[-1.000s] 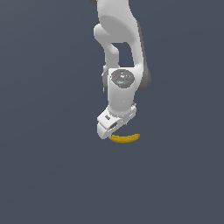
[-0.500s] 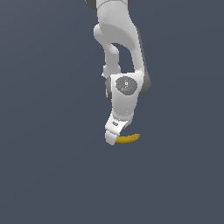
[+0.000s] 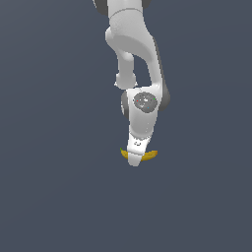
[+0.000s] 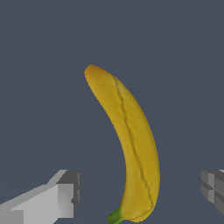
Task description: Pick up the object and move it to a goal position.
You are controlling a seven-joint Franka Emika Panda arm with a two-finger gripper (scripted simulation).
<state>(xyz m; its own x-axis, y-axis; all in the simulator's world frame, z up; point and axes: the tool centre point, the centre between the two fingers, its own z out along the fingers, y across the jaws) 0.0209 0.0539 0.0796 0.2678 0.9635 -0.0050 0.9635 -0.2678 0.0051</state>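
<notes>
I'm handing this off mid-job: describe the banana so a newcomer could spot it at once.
Follow the white arm down to its gripper over the plain dark floor. The banana lies just beneath, between the spread fingers. It is the only yellow, curved thing, with a green stem.

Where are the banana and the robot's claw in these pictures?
banana (image 4: pixel 133 148): wrist view, middle of its yellow body.
claw (image 4: pixel 140 190): wrist view, open gap midway between its two fingertips, over the banana's stem end.
</notes>
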